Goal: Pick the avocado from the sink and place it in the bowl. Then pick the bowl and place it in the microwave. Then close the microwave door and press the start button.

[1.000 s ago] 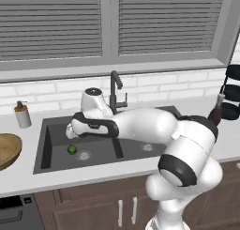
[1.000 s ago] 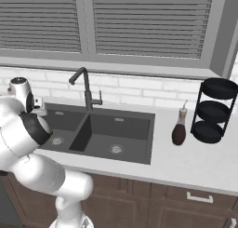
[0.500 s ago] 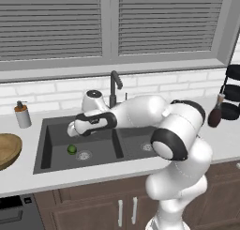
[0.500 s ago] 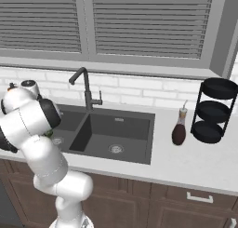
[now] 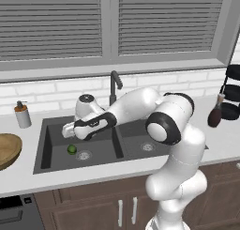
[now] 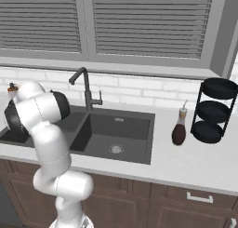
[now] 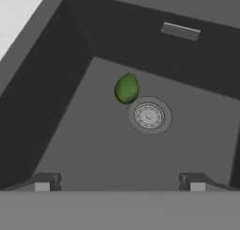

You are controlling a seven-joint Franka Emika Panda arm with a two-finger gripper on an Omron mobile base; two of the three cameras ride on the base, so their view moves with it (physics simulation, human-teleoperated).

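Observation:
The small green avocado [image 5: 71, 149] [image 7: 126, 88] lies on the floor of the left basin of the dark sink [image 5: 51, 154] [image 6: 139, 148], just beside the round drain [image 7: 149, 115]. My gripper [image 5: 67, 130] [image 7: 119, 184] hangs over that basin, above and a little short of the fruit. It is open, with nothing between its fingertips [image 7: 44, 182]. The wooden bowl [image 5: 7, 149] rests on the counter at the left edge. The microwave and its door are out of view.
A tall dark faucet [image 5: 114, 83] [image 6: 83, 85] rises behind the divider, close to my forearm. A soap dispenser [image 5: 22, 114] stands left of the sink. A brown bottle [image 6: 178, 129] and a black tiered rack [image 6: 214, 110] stand on the right counter.
My elbow and upper arm have swung from the right toward the middle of the view. The hand has stayed over the left basin, and the avocado has not moved.

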